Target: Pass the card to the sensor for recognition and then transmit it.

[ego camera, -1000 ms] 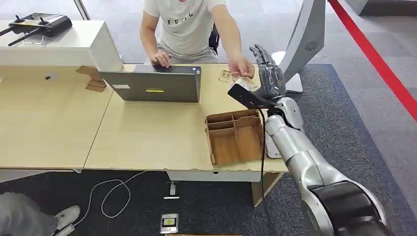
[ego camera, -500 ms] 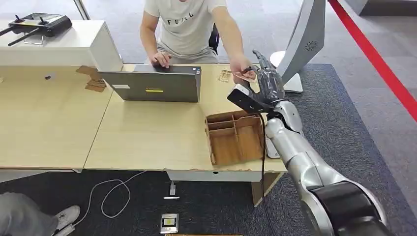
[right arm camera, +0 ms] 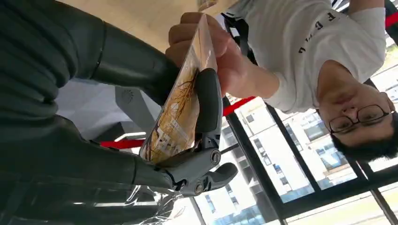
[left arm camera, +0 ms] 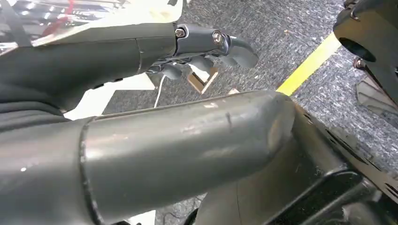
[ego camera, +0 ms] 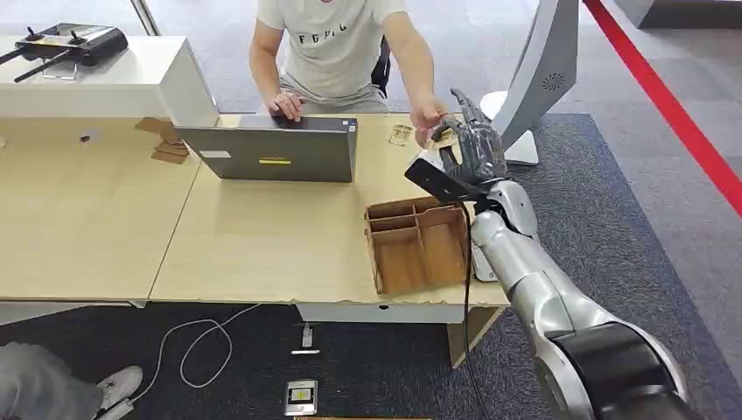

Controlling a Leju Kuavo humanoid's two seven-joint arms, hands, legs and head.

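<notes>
One wooden table (ego camera: 262,245) | laptop (ego camera: 276,150) | divided wooden tray (ego camera: 418,243) | grey carpet (ego camera: 630,227)

The tan printed card (right arm camera: 180,110) stands on edge, held between the right robot hand (right arm camera: 141,93) and a person's hand (right arm camera: 220,51).

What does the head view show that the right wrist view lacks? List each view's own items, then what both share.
Head view alone: the grey open laptop, the brown wooden divided tray and the silver right arm.

Right wrist view alone: the card's printed brown-and-cream face, a dark finger lying across it, and windows behind the person.

Both: the light wooden table, the right robot hand at the card, the person's hand gripping it too, and the white T-shirt.
</notes>
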